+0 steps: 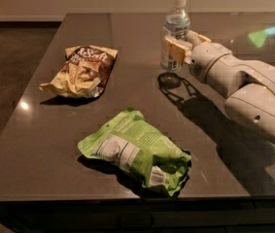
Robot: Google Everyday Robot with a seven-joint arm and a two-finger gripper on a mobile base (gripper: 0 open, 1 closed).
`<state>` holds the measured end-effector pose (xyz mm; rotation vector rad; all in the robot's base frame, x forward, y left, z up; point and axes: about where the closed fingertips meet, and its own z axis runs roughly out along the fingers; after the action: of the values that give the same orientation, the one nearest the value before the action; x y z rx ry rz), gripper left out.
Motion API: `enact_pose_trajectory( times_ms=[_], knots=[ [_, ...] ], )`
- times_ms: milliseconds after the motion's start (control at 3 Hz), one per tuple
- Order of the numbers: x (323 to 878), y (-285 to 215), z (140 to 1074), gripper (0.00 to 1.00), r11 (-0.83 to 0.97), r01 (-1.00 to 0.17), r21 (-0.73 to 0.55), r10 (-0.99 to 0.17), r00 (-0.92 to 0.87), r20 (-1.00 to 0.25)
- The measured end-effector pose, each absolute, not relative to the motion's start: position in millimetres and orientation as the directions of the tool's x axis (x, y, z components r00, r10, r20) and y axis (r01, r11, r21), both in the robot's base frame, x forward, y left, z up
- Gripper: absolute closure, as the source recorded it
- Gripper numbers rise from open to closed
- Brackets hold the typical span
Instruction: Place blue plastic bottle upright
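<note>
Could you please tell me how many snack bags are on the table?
2: a brown bag at the left, a green bag near the front edge. The claw grips the blue plastic bottle at the back.
</note>
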<state>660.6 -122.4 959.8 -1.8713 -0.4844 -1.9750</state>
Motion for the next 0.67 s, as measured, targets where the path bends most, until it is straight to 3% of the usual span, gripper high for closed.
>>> enact_pose_trajectory(
  times_ms=[667],
  knots=[
    [664.3,-125.2,942.9,1.0,-0.874,0.486,-0.021,-0.024,-0.001,1.0]
  ],
)
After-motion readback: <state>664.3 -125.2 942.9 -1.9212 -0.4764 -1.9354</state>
